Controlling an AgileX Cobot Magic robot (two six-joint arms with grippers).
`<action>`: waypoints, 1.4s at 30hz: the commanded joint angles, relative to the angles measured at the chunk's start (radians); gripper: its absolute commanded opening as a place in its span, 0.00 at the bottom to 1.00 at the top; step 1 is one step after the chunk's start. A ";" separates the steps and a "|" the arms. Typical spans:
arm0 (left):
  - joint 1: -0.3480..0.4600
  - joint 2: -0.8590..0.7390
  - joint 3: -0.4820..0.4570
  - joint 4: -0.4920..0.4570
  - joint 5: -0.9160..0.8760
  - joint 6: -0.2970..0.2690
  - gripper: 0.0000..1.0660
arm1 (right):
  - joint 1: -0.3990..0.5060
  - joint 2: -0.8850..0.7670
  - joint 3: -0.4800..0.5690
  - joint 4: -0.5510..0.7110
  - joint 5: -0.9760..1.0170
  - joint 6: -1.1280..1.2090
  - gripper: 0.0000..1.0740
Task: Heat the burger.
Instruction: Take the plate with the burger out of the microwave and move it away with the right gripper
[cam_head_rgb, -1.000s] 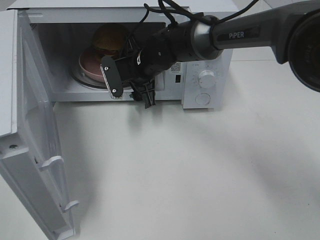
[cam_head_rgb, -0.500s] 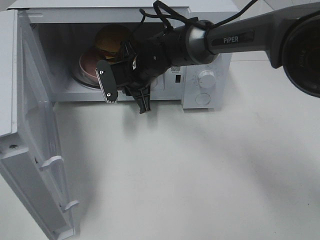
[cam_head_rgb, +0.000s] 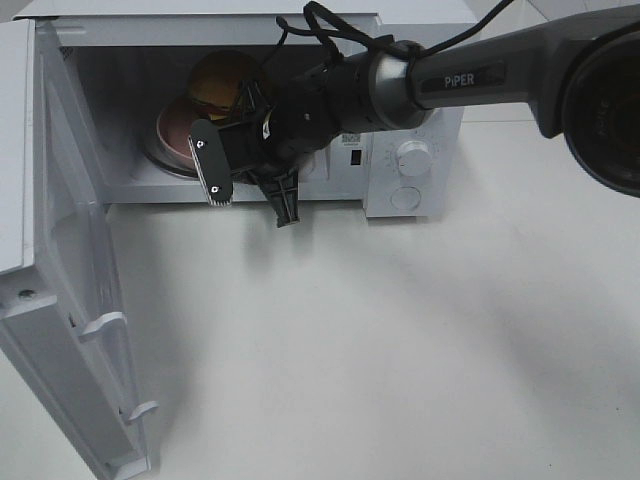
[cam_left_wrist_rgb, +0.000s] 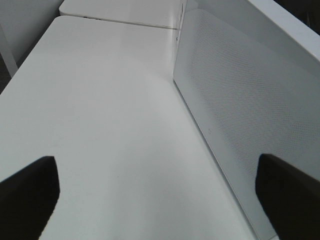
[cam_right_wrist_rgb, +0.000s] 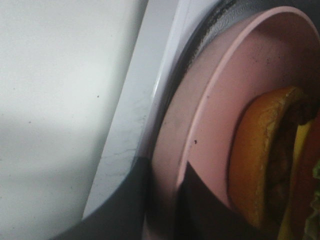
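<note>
Now the right gripper (cam_right_wrist_rgb: 165, 172) has closed from spread to pinching the pink plate's (cam_head_rgb: 170, 130) rim inside the microwave (cam_head_rgb: 440, 170), far left. The burger (cam_head_rgb: 222, 82) rests on that plate, so the plate can likely now be repositioned.

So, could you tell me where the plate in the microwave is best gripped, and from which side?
Grip the plate by its thin raised front rim, coming straight in through the open front of the microwave. The burger covers the middle, and the oven walls close off the other sides, so the near rim looks like the only free edge.
</note>
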 joint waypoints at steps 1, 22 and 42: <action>0.002 -0.007 0.003 0.000 0.000 -0.008 0.94 | 0.011 -0.006 -0.003 -0.007 0.012 -0.031 0.00; 0.002 -0.007 0.003 0.000 0.000 -0.008 0.94 | 0.024 -0.150 0.174 -0.034 -0.131 -0.038 0.01; 0.002 -0.007 0.003 0.000 0.000 -0.008 0.94 | 0.024 -0.257 0.347 -0.056 -0.187 -0.037 0.01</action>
